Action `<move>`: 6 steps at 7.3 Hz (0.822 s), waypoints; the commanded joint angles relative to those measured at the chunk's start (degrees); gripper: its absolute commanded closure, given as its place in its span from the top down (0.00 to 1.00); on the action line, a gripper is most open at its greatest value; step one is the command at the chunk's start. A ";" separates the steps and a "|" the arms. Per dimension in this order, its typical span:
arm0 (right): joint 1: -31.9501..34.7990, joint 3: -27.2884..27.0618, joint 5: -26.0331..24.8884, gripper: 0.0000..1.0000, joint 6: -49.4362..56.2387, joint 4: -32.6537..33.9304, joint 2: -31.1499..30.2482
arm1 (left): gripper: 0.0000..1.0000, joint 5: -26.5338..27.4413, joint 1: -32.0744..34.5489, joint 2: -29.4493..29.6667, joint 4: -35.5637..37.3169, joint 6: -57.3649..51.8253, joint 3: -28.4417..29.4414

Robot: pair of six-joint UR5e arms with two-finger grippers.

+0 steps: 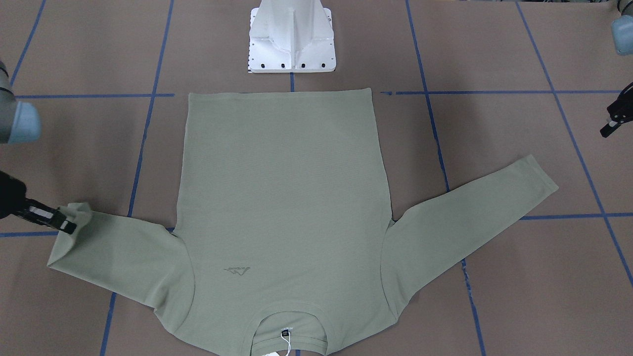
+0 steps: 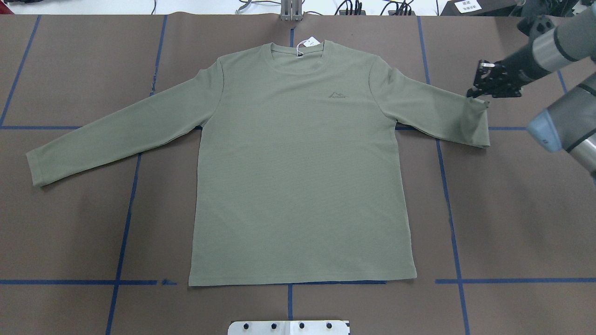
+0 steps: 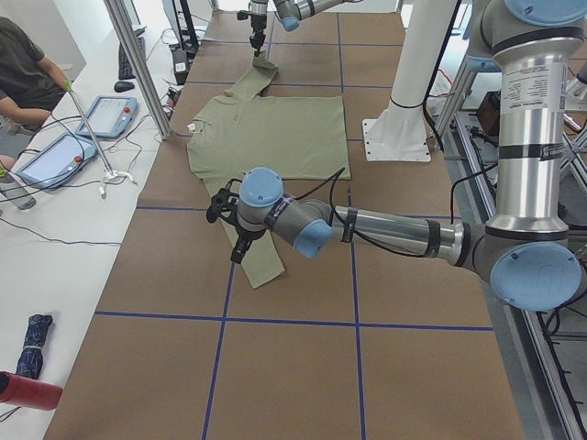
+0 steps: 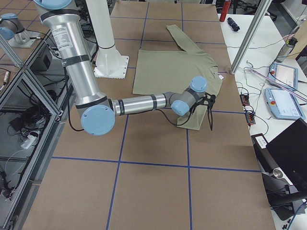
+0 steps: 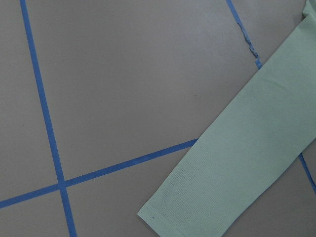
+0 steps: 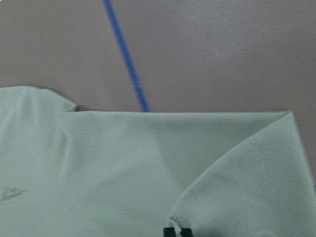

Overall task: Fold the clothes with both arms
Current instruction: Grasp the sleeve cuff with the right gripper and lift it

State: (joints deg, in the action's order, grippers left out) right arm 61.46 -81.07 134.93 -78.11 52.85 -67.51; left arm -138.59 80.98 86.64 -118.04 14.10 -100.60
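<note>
The shirt [image 2: 298, 177] lies flat and face up in the middle of the table [image 2: 512, 209], hem toward the base, collar on the far side, both sleeves spread out. My right gripper [image 2: 479, 97] sits at the cuff of the right sleeve [image 2: 433, 111]. Its jaws look closed on one corner of that cuff, which is raised off the table, with the cloth beside it creased over. The left gripper [image 1: 610, 126] hangs out beyond the left sleeve [image 2: 116, 130], clear of the cloth. Only part of it shows, and its wrist view gives me just the sleeve and the taped table, so I cannot tell whether its jaws are open or closed. I judge the fold is only starting, with the first sleeve about to be brought in over the body. My main worry is the grip. It is a thin pinch at a corner, so if I swing the arm fast the knit could slide out and the sleeve would drop in a heap. If I carry it too low, the sleeve will drag across the chest and rumple the flat body or pull the whole shirt sideways, since nothing pins it down. The raised corner could also roll under and bake a crooked crease into the fold.
</note>
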 commanded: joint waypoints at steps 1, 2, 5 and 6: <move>-13.24 2.64 -15.64 0.00 -24.54 6.15 20.20 | 1.00 -0.71 0.05 -0.06 0.00 0.14 -0.38; -16.43 7.63 -19.83 0.00 -27.68 9.69 29.45 | 1.00 -0.71 -0.04 0.02 0.00 0.06 -0.29; -26.19 23.79 -35.75 0.00 -27.71 4.75 42.43 | 1.00 -0.80 -0.04 0.02 0.00 0.06 -0.29; -27.96 26.90 -38.92 0.00 -27.71 1.24 43.42 | 1.00 -0.71 -0.04 0.02 0.00 0.05 -0.12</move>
State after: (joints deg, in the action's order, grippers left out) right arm 36.26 -59.54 100.65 -105.73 57.99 -26.87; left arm -139.34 80.95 86.62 -118.04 14.17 -100.82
